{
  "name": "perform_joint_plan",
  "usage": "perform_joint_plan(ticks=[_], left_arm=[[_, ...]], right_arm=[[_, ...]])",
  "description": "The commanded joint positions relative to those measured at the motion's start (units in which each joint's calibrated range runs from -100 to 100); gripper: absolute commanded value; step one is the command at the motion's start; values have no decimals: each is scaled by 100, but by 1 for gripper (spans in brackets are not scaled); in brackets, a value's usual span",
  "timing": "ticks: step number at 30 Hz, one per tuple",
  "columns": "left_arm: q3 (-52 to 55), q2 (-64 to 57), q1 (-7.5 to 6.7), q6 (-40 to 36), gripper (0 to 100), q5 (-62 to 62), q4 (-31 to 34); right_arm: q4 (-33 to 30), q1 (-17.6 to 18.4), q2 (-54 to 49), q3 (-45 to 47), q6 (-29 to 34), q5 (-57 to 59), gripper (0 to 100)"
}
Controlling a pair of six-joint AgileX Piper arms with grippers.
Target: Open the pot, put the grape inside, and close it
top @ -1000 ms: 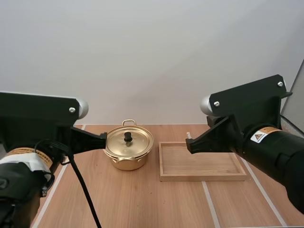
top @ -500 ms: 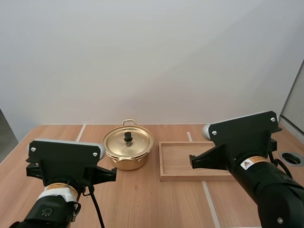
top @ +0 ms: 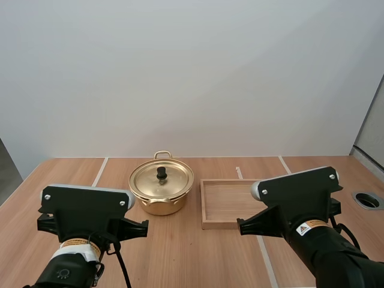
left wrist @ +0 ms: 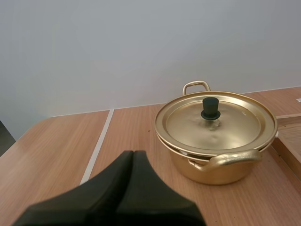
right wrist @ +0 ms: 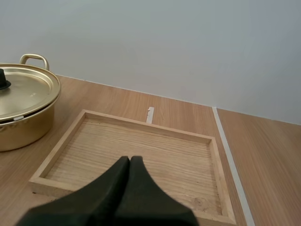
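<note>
Orange sticker (top: 75, 243) on the left arm, lower left of the high view: writing's too small to read. Left gripper (left wrist: 133, 153) has its fingers pressed together into one black wedge, pointing toward the pot (top: 162, 192). Pot's shiny gold with two loop handles, lid (top: 171, 180) on, black knob (top: 161, 173) on top, sitting center-left on the table (top: 180, 252). Wooden tray (top: 203, 201) sits just beside it on the right, not touching. Right gripper (right wrist: 130, 159) also has its fingers together, near the tray's front edge. White sticker (top: 310, 228) on that arm has a warning triangle, text unreadable.
</note>
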Motion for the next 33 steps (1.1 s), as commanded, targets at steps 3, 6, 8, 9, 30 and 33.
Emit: perform_joint_plan(ticks=[3,6,8,9,30,33], left_arm=[[11,-38,1,-62,0,-81,23],[11,-38,1,-62,0,-81,23],[11,-38,1,-62,0,-81,23],[11,-38,1,-62,0,-81,23],[11,-38,1,-62,0,-81,23],[11,-38,1,-62,0,-81,23]], right_arm=[[88,-14,-51,17,-16,222,0],[88,-14,-51,17,-16,312,0],[88,-14,-51,81,-16,281,0],[88,-14,-51,131,-16,281,0],[-209,-14,-1200,636,-52,-546,0],[-209,-14,-1200,636,-52,-590,0]])
